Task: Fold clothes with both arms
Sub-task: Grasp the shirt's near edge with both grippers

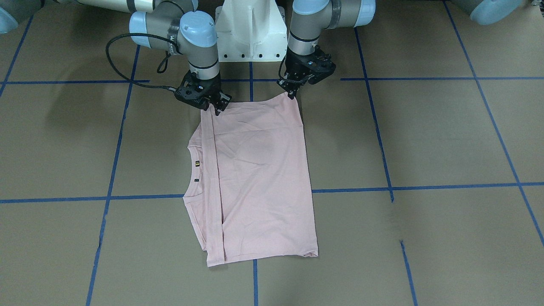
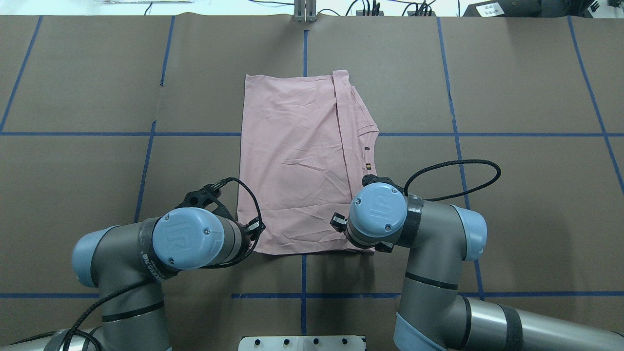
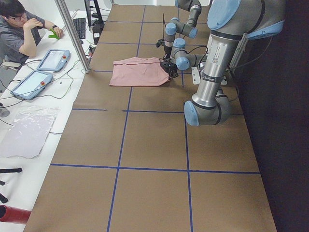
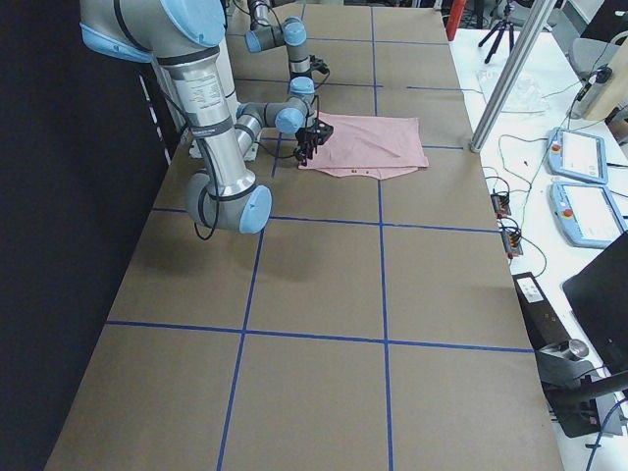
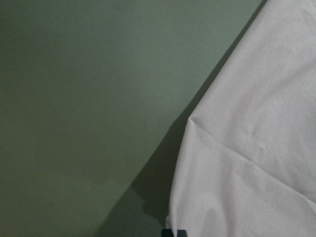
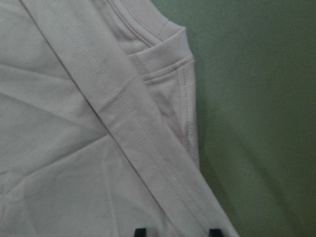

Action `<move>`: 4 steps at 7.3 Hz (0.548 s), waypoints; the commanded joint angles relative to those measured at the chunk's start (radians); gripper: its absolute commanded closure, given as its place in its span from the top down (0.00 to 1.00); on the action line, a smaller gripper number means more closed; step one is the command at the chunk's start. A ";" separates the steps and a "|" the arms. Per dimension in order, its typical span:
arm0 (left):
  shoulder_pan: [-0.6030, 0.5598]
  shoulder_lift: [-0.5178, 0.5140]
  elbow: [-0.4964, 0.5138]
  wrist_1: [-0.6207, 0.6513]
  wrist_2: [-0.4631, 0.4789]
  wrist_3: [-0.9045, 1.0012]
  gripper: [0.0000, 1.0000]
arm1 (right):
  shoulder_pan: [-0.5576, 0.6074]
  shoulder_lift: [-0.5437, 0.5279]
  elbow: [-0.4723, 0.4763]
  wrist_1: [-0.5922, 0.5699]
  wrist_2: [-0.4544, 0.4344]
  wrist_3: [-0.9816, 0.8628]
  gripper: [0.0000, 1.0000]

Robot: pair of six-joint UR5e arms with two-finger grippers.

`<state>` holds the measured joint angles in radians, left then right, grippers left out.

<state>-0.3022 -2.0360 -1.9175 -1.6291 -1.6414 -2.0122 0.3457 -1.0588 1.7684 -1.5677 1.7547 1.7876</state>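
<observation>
T-shirt (image 1: 259,178) lies folded on blue-taped table (image 1: 425,140).

Left gripper (image 1: 292,92) pinched; right gripper (image 1: 219,107) spread.

Brown paper-covered table (image 2: 536,219) w/ blue tape grid lines (image 2: 73,133). Folded pale pink fabric T-shirt (image 2: 292,161) lies flat approx. mid-table, over a tape crossing.
</observation>
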 commanded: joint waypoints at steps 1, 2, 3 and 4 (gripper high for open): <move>-0.003 0.000 0.000 0.000 0.000 0.000 0.00 | 0.001 0.000 0.000 0.000 0.003 -0.001 1.00; -0.003 0.000 0.000 0.000 0.000 0.000 0.00 | 0.001 0.000 -0.001 -0.002 0.002 -0.001 1.00; -0.003 0.000 0.000 0.000 0.000 0.000 0.00 | 0.001 0.002 -0.001 -0.002 0.003 0.001 1.00; -0.003 0.000 0.000 0.000 0.000 0.000 0.00 | 0.000 0.002 -0.012 -0.002 0.003 0.001 1.00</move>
<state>-0.3052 -2.0356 -1.9175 -1.6291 -1.6414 -2.0125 0.3464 -1.0575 1.7652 -1.5690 1.7576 1.7880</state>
